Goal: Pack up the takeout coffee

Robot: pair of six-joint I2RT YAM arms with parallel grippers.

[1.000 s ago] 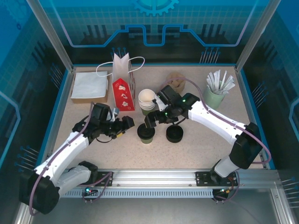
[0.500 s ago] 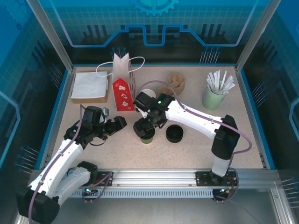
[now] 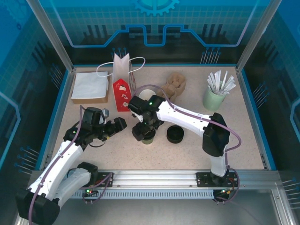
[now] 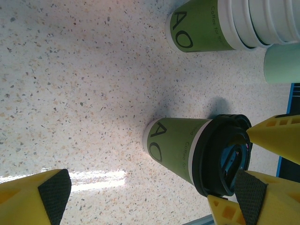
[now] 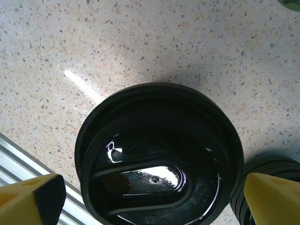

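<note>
The takeout coffee (image 3: 148, 137) is a small green paper cup with a black lid, upright at the table's middle. The left wrist view has it in side view (image 4: 180, 143). From the right wrist its lid (image 5: 159, 154) is seen from straight above. My right gripper (image 3: 143, 131) hangs over it, open, a yellow finger (image 5: 35, 199) on each side of the lid and clear of it (image 5: 154, 201). One of those fingers (image 4: 276, 140) shows past the lid. My left gripper (image 3: 120, 124) stands open a short way left of the cup, holding nothing (image 4: 150, 199).
A stack of black lids (image 3: 175, 134) sits just right of the cup. Behind it stand stacked cups (image 4: 211, 28), a red-and-white paper bag (image 3: 123, 91) and a brown pulp carrier (image 3: 175, 85). Napkins (image 3: 89, 86) lie back left; a mint cup of sticks (image 3: 214, 96) stands back right.
My right arm swung left and came down over the lidded cup. My left gripper drew back to the left, away from the cup, and opened slightly wider.
</note>
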